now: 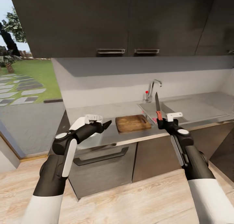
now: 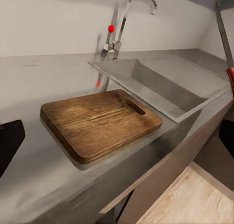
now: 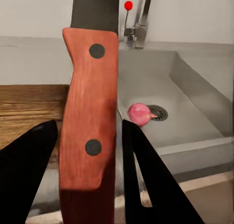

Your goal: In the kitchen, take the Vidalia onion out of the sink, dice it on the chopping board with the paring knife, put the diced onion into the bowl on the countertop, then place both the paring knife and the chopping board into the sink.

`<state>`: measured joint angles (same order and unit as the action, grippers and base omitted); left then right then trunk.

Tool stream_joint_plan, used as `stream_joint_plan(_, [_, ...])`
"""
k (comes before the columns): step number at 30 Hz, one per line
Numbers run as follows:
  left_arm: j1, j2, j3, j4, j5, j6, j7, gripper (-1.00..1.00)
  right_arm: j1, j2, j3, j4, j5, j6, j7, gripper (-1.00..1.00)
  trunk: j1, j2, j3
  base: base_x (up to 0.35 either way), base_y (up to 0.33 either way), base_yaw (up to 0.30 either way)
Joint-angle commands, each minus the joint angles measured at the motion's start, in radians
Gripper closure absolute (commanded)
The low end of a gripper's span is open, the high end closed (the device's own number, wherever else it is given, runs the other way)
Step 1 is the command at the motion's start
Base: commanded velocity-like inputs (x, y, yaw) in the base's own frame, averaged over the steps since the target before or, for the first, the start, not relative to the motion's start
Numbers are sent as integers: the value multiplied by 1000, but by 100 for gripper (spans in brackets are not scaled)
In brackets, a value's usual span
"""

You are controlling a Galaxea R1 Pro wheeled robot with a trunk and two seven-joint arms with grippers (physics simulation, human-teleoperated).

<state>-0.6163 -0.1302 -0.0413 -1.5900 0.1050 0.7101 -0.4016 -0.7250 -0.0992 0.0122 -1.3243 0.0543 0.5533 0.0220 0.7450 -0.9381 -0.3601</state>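
My right gripper point(image 1: 160, 121) point(image 3: 87, 185) is shut on the red-orange handle of the paring knife point(image 1: 158, 107) point(image 3: 90, 116), whose dark blade stands upright in front of the sink point(image 1: 148, 107) point(image 3: 195, 94). A pinkish Vidalia onion point(image 3: 140, 113) lies in the basin beside the drain. The wooden chopping board point(image 1: 132, 123) point(image 2: 100, 124) lies bare on the grey countertop point(image 1: 97, 111) just left of the sink. My left gripper point(image 1: 107, 124) hovers open left of the board, above the white bowl point(image 1: 92, 138), which my arm partly hides.
A chrome tap point(image 1: 152, 89) point(image 2: 124, 19) with a red knob stands behind the sink. Dark wall cabinets point(image 1: 130, 22) hang overhead. A flat draining surface point(image 1: 198, 108) extends right of the basin. Dark cupboard fronts sit below the counter, with wooden floor in front.
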Motion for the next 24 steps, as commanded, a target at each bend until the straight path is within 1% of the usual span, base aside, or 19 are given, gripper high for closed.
stream_joint_plan(1, [-1,-1,2,-1,10,9,3,-100,-1,-1,-10,-1,6,6,14,100,0,-1,-1,0,-319,0])
stream_joint_plan(3, [-1,0,3,-1,10,9,3,-100,-1,-2,-25,-1,6,6,23,100,0,-1,-1,0,-319,0])
stream_joint_plan(6, [-1,0,4,-1,10,9,3,-100,-1,-2,-36,-2,6,6,31,100,0,-1,-1,0,-319,0])
stream_joint_plan(14, [-2,-2,3,-1,9,9,3,-100,-1,-2,-42,-2,6,7,34,100,0,-1,-1,0,-319,9])
stream_joint_plan(17, [-2,-2,3,-1,9,9,3,-100,-1,-2,-43,-2,6,7,34,100,0,-1,-1,0,-320,142])
stream_joint_plan(21, [-1,-3,2,-1,7,9,5,-100,-1,-2,-43,-2,6,7,35,100,0,-1,-1,0,-320,241])
stream_joint_plan(24, [-1,-4,2,0,7,9,24,-100,-1,-2,-43,-2,6,7,35,100,0,-1,-1,0,-320,227])
